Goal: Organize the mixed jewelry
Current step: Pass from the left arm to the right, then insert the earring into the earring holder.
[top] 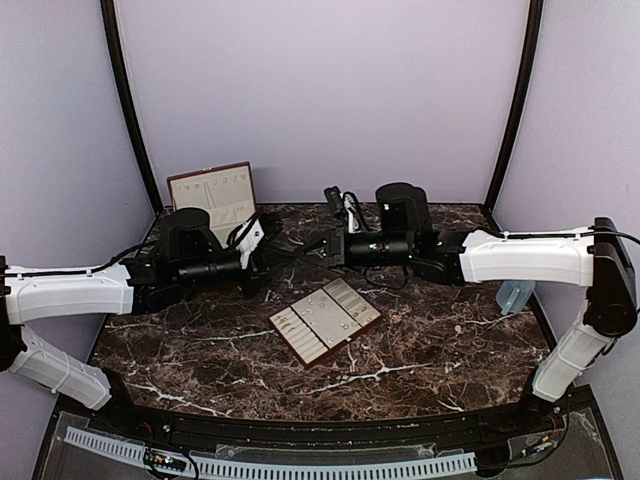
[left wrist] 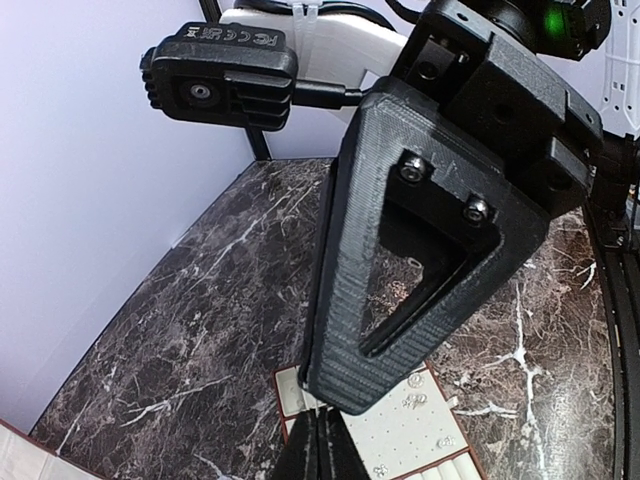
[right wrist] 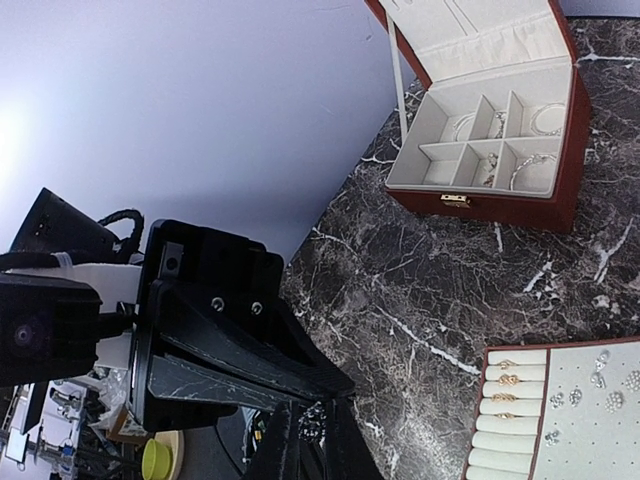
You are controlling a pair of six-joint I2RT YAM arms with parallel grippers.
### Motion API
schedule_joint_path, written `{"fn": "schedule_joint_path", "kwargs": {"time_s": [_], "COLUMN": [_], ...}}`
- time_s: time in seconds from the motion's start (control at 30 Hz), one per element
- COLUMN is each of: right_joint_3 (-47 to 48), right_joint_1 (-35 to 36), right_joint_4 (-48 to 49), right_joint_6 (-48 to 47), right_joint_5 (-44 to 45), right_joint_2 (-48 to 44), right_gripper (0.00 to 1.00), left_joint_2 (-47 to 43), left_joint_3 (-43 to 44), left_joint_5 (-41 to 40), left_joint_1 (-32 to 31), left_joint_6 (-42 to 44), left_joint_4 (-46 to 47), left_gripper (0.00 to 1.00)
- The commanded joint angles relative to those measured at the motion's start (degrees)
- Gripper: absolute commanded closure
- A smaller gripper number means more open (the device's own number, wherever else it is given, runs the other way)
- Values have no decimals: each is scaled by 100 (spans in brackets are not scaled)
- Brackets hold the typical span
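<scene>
1. Two black grippers, hard ribbed plastic, tips nearly meeting up over the table: left gripper (left wrist: 320, 450), right gripper (right wrist: 312, 450).
2. Left fingers (left wrist: 336, 462) pressed flat together.
3. Right fingers (right wrist: 275, 450) close together, slim gap between. One tiny glittery speck (right wrist: 313, 418) showing in that gap. Can't tell if pinched or just sitting behind.
4. One cream slotted tray (top: 325, 322), brown-framed, rectangular, lying flat below the grippers. Carrying part of the mixed jewelry (right wrist: 575, 397): four gold-toned rings (right wrist: 506, 380) tucked into padded rolls, roughly seven sparkly studs (right wrist: 598, 378) on the dotted panel. Tray cut off at the frame edge in the right wrist view, so maybe more.
5. One reddish-brown box (right wrist: 500, 205) at the back left, lid up, soft cream lining, straight dividers. Three thin silvery loops (right wrist: 545, 118) inside, each in a separate compartment.
6. One table (top: 450, 350), dark glossy marble look, white veins all over.
</scene>
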Motion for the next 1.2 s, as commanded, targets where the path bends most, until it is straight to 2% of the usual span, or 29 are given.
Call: {"fn": "schedule_joint_path", "kwargs": {"time_s": [0.0,0.03,0.07,0.1,0.17,0.33,0.47,0.63,0.83,0.93,1.17], "right_joint_3": [56,56,55,56,51,-104,-332,-850,-1318,-1465,-1649], "right_joint_1": [34,34,34,27,9,-86,-89,22,263,300,306], "right_joint_4": [-35,-77,-129,-191,-303,-631,-1099,-1239,-1023,-918,-911], "right_joint_6": [-171,-205,-245,-269,-357,-605,-1041,-1331,-1393,-1401,-1517], "right_joint_5": [288,339,392,438,498,530,522,612,891,938,1068], "right_joint_2": [-127,-139,-153,-162,-180,-298,-358,-396,-335,-293,-108], "right_gripper": [93,93,93,93,93,94,94,94,94,94,94], "left_joint_2": [-146,-152,-161,-180,-229,-523,-745,-986,-985,-899,-991], "left_joint_3": [-29,-17,-18,-25,-38,-123,60,277,350,264,41], "left_joint_5": [-53,-58,-54,-69,-79,-258,-549,-181,-216,77,117], "left_joint_1": [-28,-28,-28,-28,-35,-45,160,1370,2374,2936,3222], "left_joint_6": [86,96,105,109,91,-115,-457,-1552,-2355,-2733,-2912], "left_joint_4": [-176,-212,-230,-254,-316,-378,-745,-991,-1215,-1205,-1060], "left_gripper": [89,77,71,59,49,37,36,36,34,33,32]}}
